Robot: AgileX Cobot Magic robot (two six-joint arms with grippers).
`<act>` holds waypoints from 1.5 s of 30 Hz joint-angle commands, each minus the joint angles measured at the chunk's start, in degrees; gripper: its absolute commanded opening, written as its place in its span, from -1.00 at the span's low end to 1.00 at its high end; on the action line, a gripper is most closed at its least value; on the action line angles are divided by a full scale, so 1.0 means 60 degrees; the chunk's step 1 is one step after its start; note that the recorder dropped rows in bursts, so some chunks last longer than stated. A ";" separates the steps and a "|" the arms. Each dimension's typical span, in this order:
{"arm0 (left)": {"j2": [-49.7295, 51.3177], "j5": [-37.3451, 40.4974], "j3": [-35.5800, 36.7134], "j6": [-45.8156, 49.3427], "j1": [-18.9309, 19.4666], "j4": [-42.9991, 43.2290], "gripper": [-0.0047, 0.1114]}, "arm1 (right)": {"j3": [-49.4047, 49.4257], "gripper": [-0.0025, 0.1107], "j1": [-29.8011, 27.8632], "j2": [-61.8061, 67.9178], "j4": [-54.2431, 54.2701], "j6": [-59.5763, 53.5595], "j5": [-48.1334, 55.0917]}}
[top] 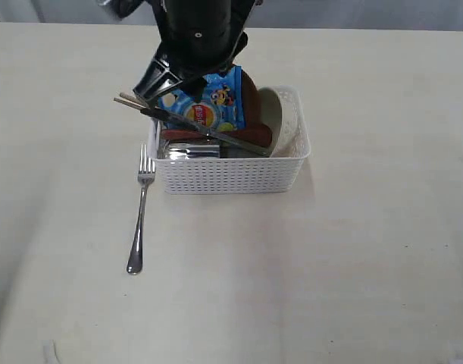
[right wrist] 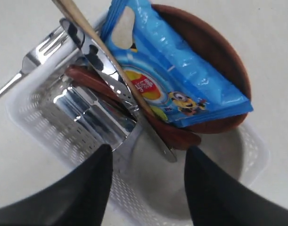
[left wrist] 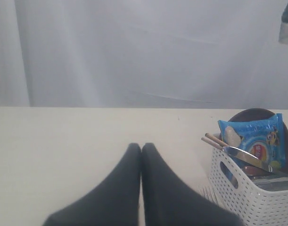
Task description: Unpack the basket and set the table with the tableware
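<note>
The fork (top: 140, 220) is laid flat on the tabletop (top: 352, 258) just beside the basket (top: 231, 176), apparently as the first piece set out, and the left tool (left wrist: 141, 147) is held shut on nothing, high over bare tabletop near it, presumably out of the way. Inside the basket the cup (top: 189, 151), spoon (right wrist: 179, 136), bowl (top: 286, 121), plate (top: 251, 91) and a crisp packet (top: 216, 102) are crammed together, so the knife (top: 208, 131) and chopsticks (top: 132, 100) are propped slantwise on top, ends past the rim. Over them the right tool (right wrist: 148, 154) is poised with jaws partly open and empty, seemingly so that a topmost piece can be taken next.
</note>
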 commanded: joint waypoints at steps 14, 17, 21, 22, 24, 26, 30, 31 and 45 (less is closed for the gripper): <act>-0.0035 -0.0063 0.0029 0.0011 -0.0015 -0.0037 -0.92 | -0.0011 -0.14 -0.0902 0.1693 0.1327 -0.3198 -0.0525; -0.0035 -0.0063 0.0029 0.0011 -0.0015 -0.0037 -0.92 | -0.0011 -0.14 -0.0902 0.1857 0.1414 -0.3317 -0.0943; -0.0035 -0.0063 0.0029 0.0011 -0.0015 -0.0037 -0.92 | -0.0011 -0.14 -0.0902 0.1876 0.1414 -0.3657 -0.1356; -0.0035 -0.0063 0.0029 0.0011 -0.0015 -0.0037 -0.92 | -0.0011 -0.14 -0.0902 0.1876 0.1414 -0.3665 -0.1417; -0.0035 -0.0063 0.0029 0.0011 -0.0015 -0.0037 -0.92 | -0.0011 -0.14 -0.0902 0.1895 0.1414 -0.3665 -0.1592; -0.0035 -0.0063 0.0029 0.0011 -0.0015 -0.0037 -0.92 | -0.0011 -0.14 -0.0902 0.1976 0.1414 -0.3808 -0.1690; -0.0035 -0.0063 0.0029 0.0011 -0.0015 -0.0037 -0.92 | -0.0011 -0.14 -0.0902 0.2138 0.1433 -0.3923 -0.1774; -0.0035 -0.0063 0.0029 0.0011 -0.0015 -0.0037 -0.92 | -0.0011 -0.14 -0.0902 0.2165 0.1433 -0.3923 -0.1816; -0.0035 -0.0063 0.0029 0.0011 -0.0015 -0.0037 -0.92 | -0.0011 -0.96 -0.0902 0.2516 0.1506 -0.4031 -0.1923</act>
